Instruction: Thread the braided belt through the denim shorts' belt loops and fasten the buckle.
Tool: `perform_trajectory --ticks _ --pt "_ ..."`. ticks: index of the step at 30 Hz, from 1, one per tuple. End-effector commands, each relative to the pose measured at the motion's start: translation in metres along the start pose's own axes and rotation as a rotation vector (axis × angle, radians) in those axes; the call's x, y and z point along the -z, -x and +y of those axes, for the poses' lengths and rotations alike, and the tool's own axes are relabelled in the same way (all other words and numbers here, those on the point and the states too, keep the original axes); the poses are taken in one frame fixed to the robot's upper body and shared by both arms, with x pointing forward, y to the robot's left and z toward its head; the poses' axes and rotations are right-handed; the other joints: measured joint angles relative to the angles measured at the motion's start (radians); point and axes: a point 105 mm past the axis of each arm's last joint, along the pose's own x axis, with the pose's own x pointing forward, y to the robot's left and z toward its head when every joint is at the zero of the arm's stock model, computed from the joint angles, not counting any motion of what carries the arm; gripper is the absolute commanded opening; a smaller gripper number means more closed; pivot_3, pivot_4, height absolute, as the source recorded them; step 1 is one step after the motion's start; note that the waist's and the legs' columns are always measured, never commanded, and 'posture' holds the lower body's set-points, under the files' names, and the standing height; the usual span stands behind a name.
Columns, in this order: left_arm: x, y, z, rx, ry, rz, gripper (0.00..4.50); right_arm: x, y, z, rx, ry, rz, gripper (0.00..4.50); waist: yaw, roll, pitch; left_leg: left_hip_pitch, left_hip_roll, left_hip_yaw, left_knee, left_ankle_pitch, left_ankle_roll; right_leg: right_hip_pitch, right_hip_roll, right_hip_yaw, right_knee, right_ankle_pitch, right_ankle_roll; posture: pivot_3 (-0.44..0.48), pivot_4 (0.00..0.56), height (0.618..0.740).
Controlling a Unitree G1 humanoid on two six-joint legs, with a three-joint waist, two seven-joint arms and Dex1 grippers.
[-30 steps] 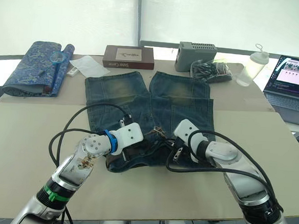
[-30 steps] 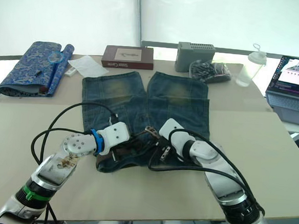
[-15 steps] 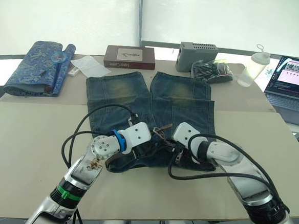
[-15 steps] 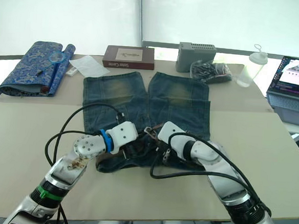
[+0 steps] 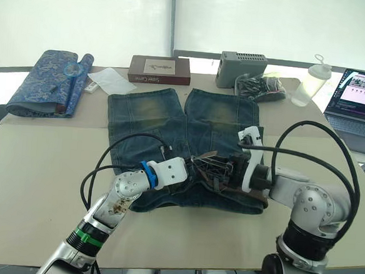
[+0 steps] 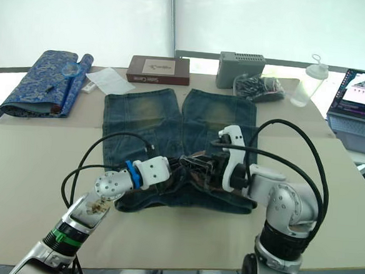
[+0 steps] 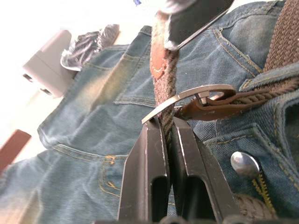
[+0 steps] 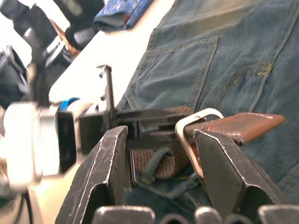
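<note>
**Inspector:** Since a second ago the right arm has swung out toward three o'clock, and its right gripper (image 5: 233, 167) now points back at the left gripper (image 5: 191, 169). The belt end has lifted off the denim.

**Onlooker:** Room to move?

**Inspector:** The denim shorts (image 5: 148, 112) lie flat mid-table, waistband toward six o'clock, with bare tabletop (image 5: 36, 164) at nine, three and six. A blue rolled cloth (image 5: 41, 82), a brown box (image 5: 159, 70), a grey box (image 5: 241, 61), a bottle (image 5: 312, 81) and a laptop (image 5: 362, 99) line the twelve o'clock edge.

**Onlooker:** And the belt?

**Inspector:** The braided belt (image 7: 283, 39) is dark brown and woven, and runs under a belt loop (image 7: 275, 78). The silver buckle (image 7: 194, 97) sits at the fly.

**Onlooker:** Grips?

**Inspector:** Left fingers (image 7: 147, 172) are clamped on the strap just below the buckle. Right fingers (image 8: 105, 172) stand apart, straddling the buckle.
</note>
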Motion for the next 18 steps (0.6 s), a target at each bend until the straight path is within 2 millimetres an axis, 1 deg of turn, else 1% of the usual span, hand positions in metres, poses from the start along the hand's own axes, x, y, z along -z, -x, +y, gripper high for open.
perform_trajectory --ticks 1,7,11,15,18 --pt "-0.014 -0.001 0.005 -0.028 -0.045 -0.065 0.0 -0.009 0.003 -0.006 0.043 -0.014 -0.028 2.55 0.0 0.0 0.0 0.0 -0.001 0.0 0.0 0.0 0.0 0.0 0.0 0.0 0.0 0.0 0.0 0.0 0.15 0.74" --pt "-0.014 0.0 0.01 -0.062 -0.046 -0.07 0.0 -0.005 0.009 -0.009 0.04 -0.024 -0.017 2.55 -0.003 0.0 0.0 0.0 -0.002 0.0 0.0 0.0 0.0 0.0 -0.001 0.0 0.0 0.0 0.001 0.0 0.15 0.74" --pt "-0.017 0.0 0.012 -0.082 -0.045 -0.077 0.0 0.001 0.01 -0.011 0.056 -0.03 0.005 2.55 -0.004 0.0 0.0 0.0 -0.002 0.0 0.0 0.0 0.0 0.001 0.0 0.0 0.0 0.0 0.001 0.0 0.15 0.74" --pt "-0.016 0.0 0.014 -0.085 -0.049 -0.073 0.0 0.011 0.016 -0.014 0.085 -0.01 0.041 2.55 -0.003 0.0 0.0 0.0 -0.002 0.0 0.0 0.0 0.0 0.001 0.0 0.0 0.0 0.0 0.001 0.0 0.15 0.74" --pt "-0.015 0.001 0.014 -0.083 -0.048 -0.074 0.0 0.016 0.02 -0.011 0.069 0.006 0.062 2.55 -0.002 0.0 0.0 0.0 -0.002 0.0 0.0 0.0 0.0 0.001 0.0 0.0 -0.001 0.0 0.001 0.0 0.15 0.74"
